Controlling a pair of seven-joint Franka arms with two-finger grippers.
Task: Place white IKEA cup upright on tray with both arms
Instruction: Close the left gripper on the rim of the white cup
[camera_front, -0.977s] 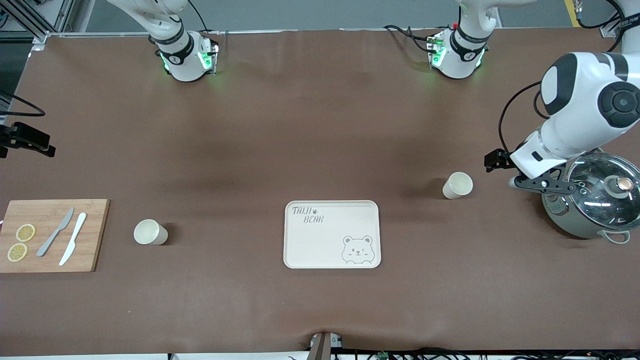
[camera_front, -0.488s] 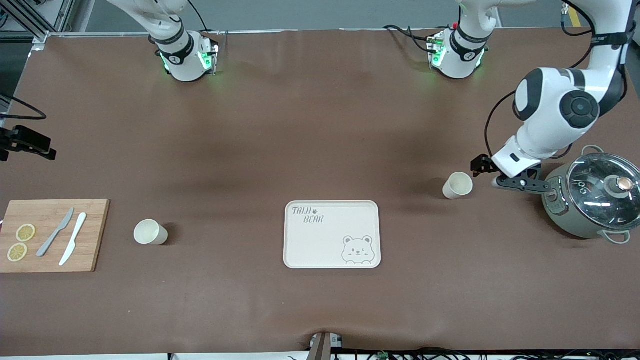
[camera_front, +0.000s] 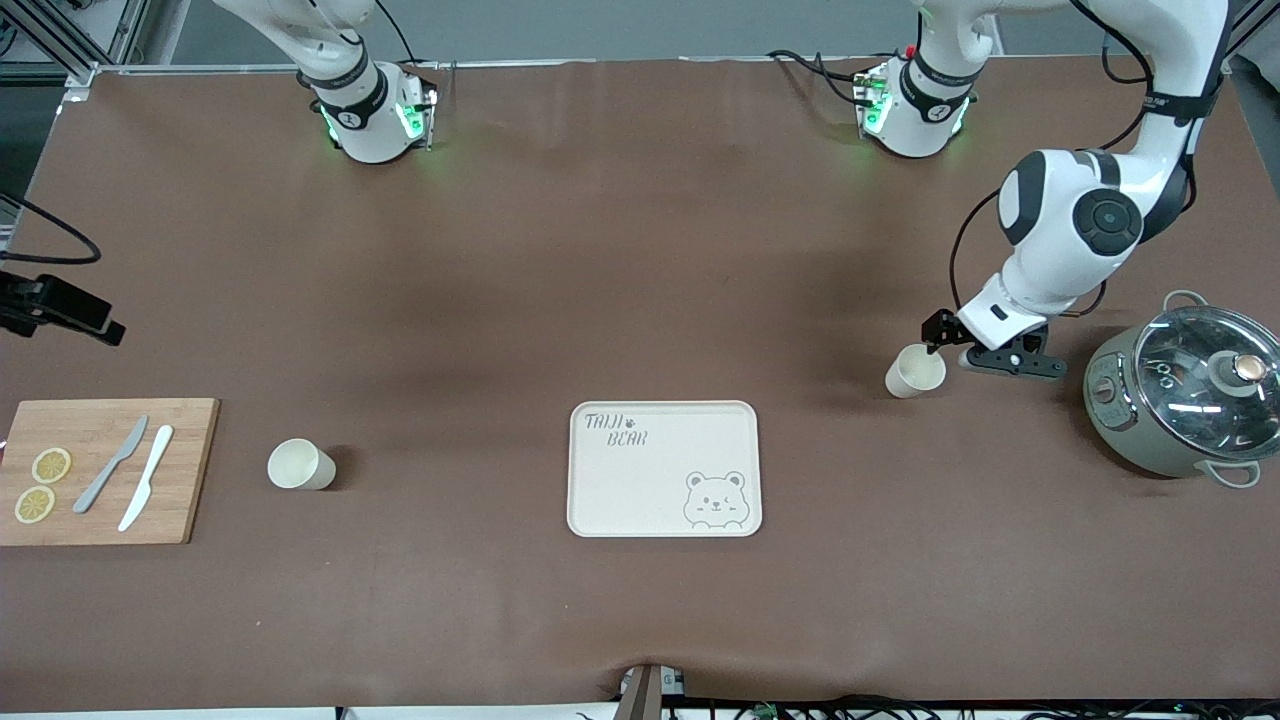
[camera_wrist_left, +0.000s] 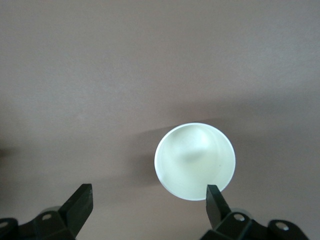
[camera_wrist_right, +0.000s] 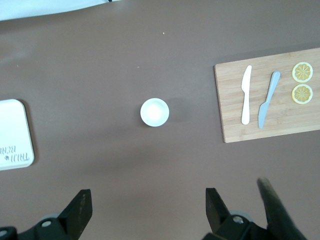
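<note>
Two white cups stand upright on the brown table. One cup (camera_front: 914, 371) is toward the left arm's end and shows right of centre in the left wrist view (camera_wrist_left: 195, 160). The other cup (camera_front: 298, 465) is toward the right arm's end, small in the right wrist view (camera_wrist_right: 154, 112). The cream bear tray (camera_front: 664, 468) lies empty between them; its corner shows in the right wrist view (camera_wrist_right: 15, 132). My left gripper (camera_front: 985, 358) (camera_wrist_left: 148, 202) is open, low beside the first cup, one finger (camera_wrist_left: 215, 200) over its rim. My right gripper (camera_wrist_right: 147, 205) is open, high over the table by the second cup.
A grey pot with a glass lid (camera_front: 1180, 400) stands at the left arm's end, close to the left gripper. A wooden cutting board (camera_front: 110, 470) with two knives and two lemon slices lies at the right arm's end. A black part of the right arm (camera_front: 60, 310) shows at the front view's edge.
My left gripper has moved from over the pot to the cup at the left arm's end and come lower. The black part of the right arm has shifted slightly. Cups and tray have not moved.
</note>
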